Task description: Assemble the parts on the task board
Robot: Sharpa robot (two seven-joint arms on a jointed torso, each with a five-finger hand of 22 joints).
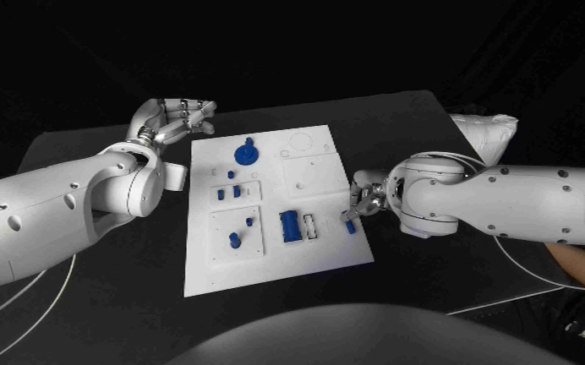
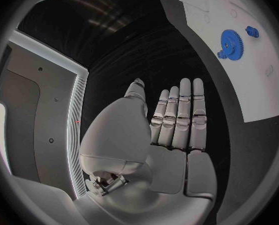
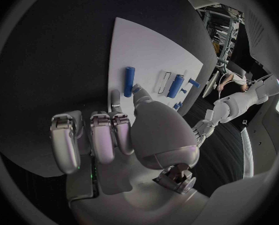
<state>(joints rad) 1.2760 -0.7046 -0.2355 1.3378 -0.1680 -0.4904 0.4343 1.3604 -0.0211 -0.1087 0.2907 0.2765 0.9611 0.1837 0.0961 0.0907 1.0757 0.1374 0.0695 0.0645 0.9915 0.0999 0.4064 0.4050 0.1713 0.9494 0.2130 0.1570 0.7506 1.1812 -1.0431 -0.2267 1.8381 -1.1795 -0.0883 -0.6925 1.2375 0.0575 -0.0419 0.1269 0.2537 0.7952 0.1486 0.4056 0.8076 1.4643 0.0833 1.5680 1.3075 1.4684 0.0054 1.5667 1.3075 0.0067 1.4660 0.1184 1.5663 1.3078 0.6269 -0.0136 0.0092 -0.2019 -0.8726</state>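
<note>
You are working the right hand [image 1: 361,202] at the right edge of the task board [image 1: 314,255], just beside the small blue cylinder [image 1: 350,226] that is lying near that edge. In the right wrist view the right hand [image 3: 130,130] is sitting with its fingers [image 3: 102,135] partly curled and its thumb tip pointing at the blue cylinder [image 3: 129,81], close to it, but you are not holding it; whether the tip is touching it I cannot tell. So the step looks like picking that cylinder off the board, not yet done. To do it well, be bringing thumb and one finger down on either side of the cylinder across its short width, since it is round and looks likely to roll along the white plate if nudged from one side only. Be keeping the other fingers lifted off the blue block [image 1: 290,224] and the white slot [image 1: 309,226] that are sitting further in from that edge. The left hand [image 1: 178,119] is hanging off the board's far left corner, above the table [image 1: 402,116]; in the left wrist view the left hand [image 2: 171,130] is showing flat, fingers straight and together, holding nothing. The blue gear [image 1: 248,155] is sitting on the board near that hand, apart from it.
</note>
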